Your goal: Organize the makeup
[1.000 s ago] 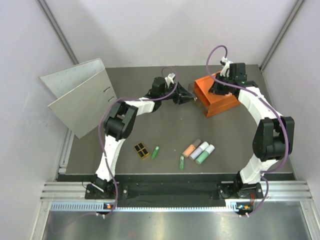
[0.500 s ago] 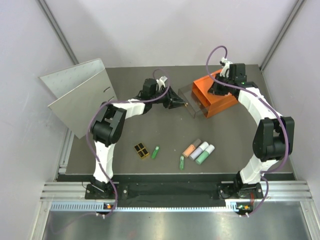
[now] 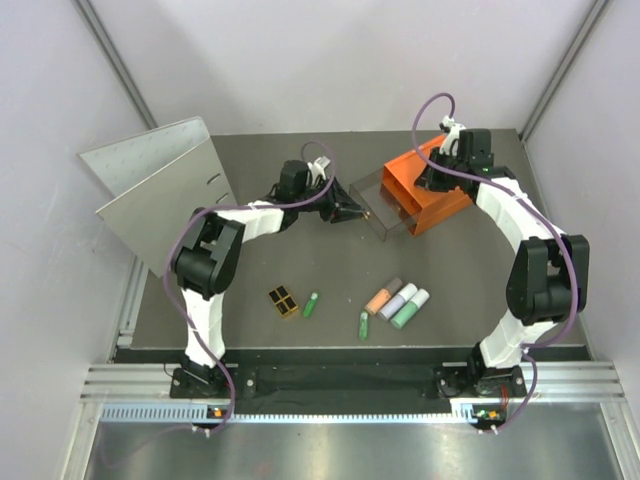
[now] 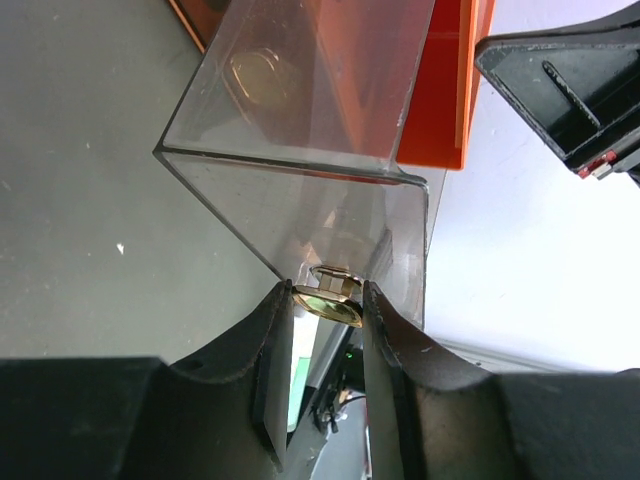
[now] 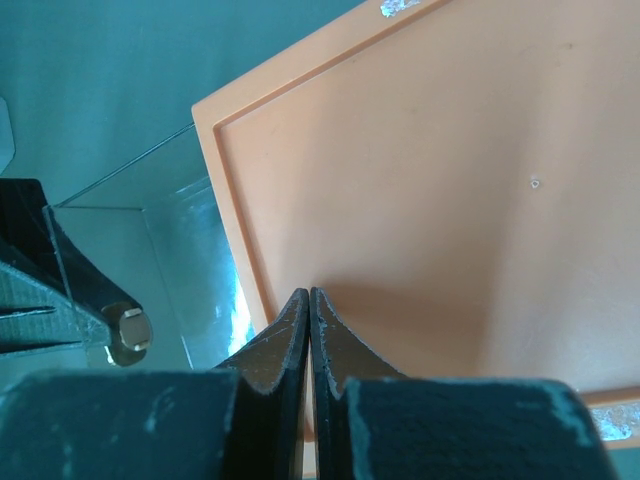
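The makeup lies on the mat near the front: a black-and-gold palette (image 3: 283,301), two green sticks (image 3: 311,305) (image 3: 363,325), and orange (image 3: 383,296), lavender-white (image 3: 398,300) and mint (image 3: 410,309) tubes side by side. My left gripper (image 3: 350,212) (image 4: 325,300) is shut on the gold knob (image 4: 330,304) of a clear drawer (image 3: 378,203) (image 4: 300,150), which sticks out of the orange drawer box (image 3: 435,192) (image 4: 445,90). My right gripper (image 3: 437,178) (image 5: 310,295) is shut and empty, its tips resting on the top of the orange box (image 5: 430,180).
A large grey ring binder (image 3: 165,190) stands open at the back left. The clear drawer (image 5: 170,220) looks empty. Grey walls enclose the mat on three sides.
My left gripper has moved left, drawing the clear drawer out of the orange box. My right gripper has stayed on the box top. The makeup has not moved.
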Robot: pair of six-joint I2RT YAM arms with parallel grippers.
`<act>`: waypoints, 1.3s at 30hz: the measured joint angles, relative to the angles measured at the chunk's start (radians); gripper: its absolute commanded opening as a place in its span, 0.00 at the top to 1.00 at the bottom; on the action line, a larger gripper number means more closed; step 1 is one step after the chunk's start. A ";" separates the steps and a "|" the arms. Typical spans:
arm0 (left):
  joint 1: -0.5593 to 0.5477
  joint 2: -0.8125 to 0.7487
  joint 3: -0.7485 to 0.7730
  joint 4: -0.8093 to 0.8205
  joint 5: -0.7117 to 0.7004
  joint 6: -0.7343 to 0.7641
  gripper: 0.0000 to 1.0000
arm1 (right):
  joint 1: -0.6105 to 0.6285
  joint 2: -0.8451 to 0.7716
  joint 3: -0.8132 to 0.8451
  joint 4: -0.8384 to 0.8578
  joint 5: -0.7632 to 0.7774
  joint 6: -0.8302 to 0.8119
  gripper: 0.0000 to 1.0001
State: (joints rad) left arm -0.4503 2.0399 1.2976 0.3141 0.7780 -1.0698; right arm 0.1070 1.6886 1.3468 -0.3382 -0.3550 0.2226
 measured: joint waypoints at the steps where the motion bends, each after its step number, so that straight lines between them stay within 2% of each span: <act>1: 0.000 -0.006 -0.001 -0.011 -0.001 0.009 1.00 | 0.000 0.000 -0.002 0.001 0.000 0.000 1.00; 12: 0.003 -0.076 -0.055 -0.106 -0.009 0.097 0.98 | -0.001 -0.005 -0.012 0.012 -0.011 0.010 1.00; 13: 0.003 -0.076 -0.059 -0.108 -0.009 0.101 0.92 | -0.001 -0.005 -0.012 0.012 -0.012 0.010 1.00; 14: 0.003 -0.078 -0.063 -0.110 -0.009 0.105 0.77 | -0.001 -0.005 -0.012 0.012 -0.013 0.010 1.00; 16: 0.003 -0.082 -0.067 -0.119 -0.011 0.116 0.62 | -0.001 -0.005 -0.014 0.013 -0.014 0.010 1.00; 17: 0.003 -0.085 -0.068 -0.127 -0.014 0.124 0.49 | -0.001 -0.006 -0.016 0.016 -0.015 0.010 1.00; 21: 0.003 -0.101 -0.068 -0.187 -0.051 0.197 0.24 | -0.001 -0.006 -0.019 0.021 -0.016 0.010 1.00; 30: 0.003 -0.138 -0.024 -0.362 -0.121 0.341 0.20 | -0.001 -0.011 -0.032 0.039 -0.017 0.014 1.00; 39: 0.003 -0.262 -0.011 -0.518 -0.166 0.452 0.18 | -0.001 -0.013 -0.038 0.047 -0.017 0.017 1.00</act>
State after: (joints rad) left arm -0.4473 1.7775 1.2861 -0.2043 0.6117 -0.6174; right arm 0.1059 1.6752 1.3087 -0.2909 -0.3717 0.2398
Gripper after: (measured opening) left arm 0.818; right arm 0.003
